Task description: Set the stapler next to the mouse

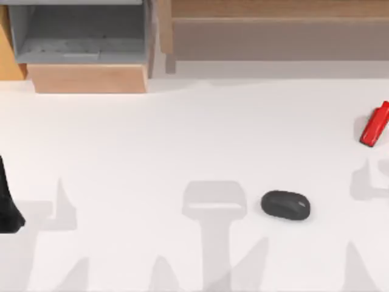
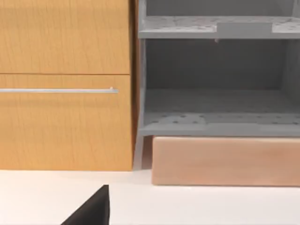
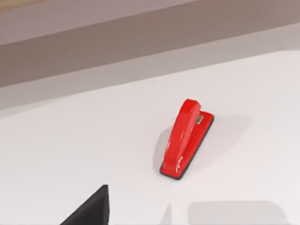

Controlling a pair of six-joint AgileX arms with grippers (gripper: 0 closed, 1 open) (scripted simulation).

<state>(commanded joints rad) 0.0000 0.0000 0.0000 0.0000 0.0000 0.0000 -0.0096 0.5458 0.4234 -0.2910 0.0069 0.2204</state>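
Nothing done: stapler (image 1: 375,124) lies ungrasped at the table's (image 1: 182,140) right edge, well apart from the mouse (image 1: 285,204); finger state cannot be told.

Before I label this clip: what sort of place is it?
Probably an office desk: a white table with a mouse and stapler, backed by a wooden drawer cabinet and grey shelves.

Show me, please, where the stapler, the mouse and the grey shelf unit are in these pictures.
stapler (image 3: 183,139): right wrist view, middle of its red top arm.
mouse (image 1: 285,204): top view, centre of its dark back.
grey shelf unit (image 2: 220,122): left wrist view, lower shelf board.
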